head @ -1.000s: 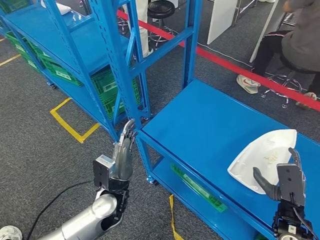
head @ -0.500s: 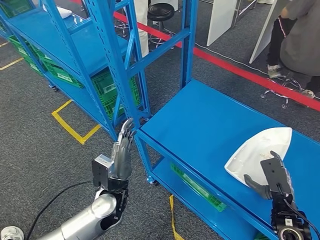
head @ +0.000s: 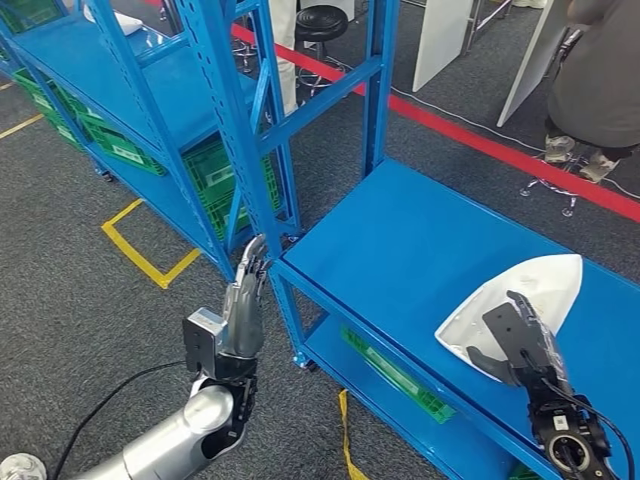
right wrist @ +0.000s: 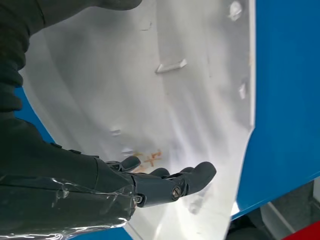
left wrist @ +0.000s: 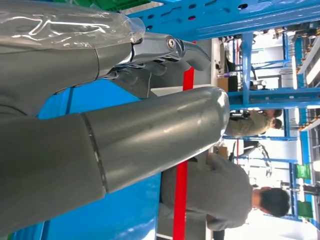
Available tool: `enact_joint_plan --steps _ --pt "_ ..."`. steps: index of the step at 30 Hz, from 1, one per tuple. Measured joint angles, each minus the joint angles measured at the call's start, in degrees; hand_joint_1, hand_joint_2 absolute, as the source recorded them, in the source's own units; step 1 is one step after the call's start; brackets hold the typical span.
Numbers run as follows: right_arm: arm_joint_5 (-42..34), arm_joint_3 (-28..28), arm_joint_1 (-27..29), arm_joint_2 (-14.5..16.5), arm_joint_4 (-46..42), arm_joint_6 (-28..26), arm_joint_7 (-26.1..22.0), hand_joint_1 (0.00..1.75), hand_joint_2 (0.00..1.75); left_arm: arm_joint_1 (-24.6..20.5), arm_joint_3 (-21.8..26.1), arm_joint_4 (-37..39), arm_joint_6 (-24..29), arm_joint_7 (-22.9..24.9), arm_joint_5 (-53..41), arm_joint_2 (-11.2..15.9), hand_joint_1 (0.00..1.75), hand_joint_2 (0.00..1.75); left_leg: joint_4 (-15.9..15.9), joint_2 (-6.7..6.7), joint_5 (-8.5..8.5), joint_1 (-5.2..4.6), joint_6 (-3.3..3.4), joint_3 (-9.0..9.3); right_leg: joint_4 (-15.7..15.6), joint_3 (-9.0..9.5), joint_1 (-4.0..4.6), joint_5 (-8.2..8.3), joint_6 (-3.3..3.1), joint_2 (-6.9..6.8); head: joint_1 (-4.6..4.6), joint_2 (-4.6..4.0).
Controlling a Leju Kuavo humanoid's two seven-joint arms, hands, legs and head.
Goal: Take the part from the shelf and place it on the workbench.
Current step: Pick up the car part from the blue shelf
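Note:
The white curved shell part (head: 521, 290) lies on the blue shelf surface (head: 392, 240) at the right, its near edge lifted a little. My right hand (head: 517, 335) is over it at that near edge, thumb and fingers both above the inner face. In the right wrist view the dark fingers (right wrist: 170, 185) stretch across the part's pale inner face (right wrist: 151, 100). My left hand (head: 245, 310) is raised with straight fingers beside the shelf's front corner post, holding nothing; its thumb (left wrist: 151, 130) is close up in the left wrist view.
A second blue rack with green crates (head: 219, 180) stands to the left. A person (head: 596, 80) sits behind the red floor line (head: 468, 135), near a black stool (head: 321, 20). Yellow tape (head: 143, 255) and a black cable (head: 113, 400) lie on the grey floor.
My right hand has moved left along the shelf and the white part has shifted left with it, tilting slightly. The seated person has moved their legs. My left hand has stayed still.

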Motion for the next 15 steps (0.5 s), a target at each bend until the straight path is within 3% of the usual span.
enact_joint_plan --steps 7,15 --pt "6.9 2.8 -2.5 0.0 -0.9 3.7 2.1 0.00 1.75 -0.2 0.0 0.0 -0.2 -0.1 0.2 -0.1 0.00 0.00 0.0 0.00 0.00 0.00 0.00 -0.01 0.0 0.00 0.00 0.00 0.00 0.00 0.01 0.00" --pt "8.3 4.9 -3.7 0.0 -1.9 5.0 3.0 0.00 1.75 -0.2 0.0 0.0 -0.2 -0.1 0.3 -0.2 0.00 0.00 0.0 -0.01 0.00 0.00 0.00 -0.02 0.0 0.00 0.00 0.00 0.00 -0.01 0.00 0.00"
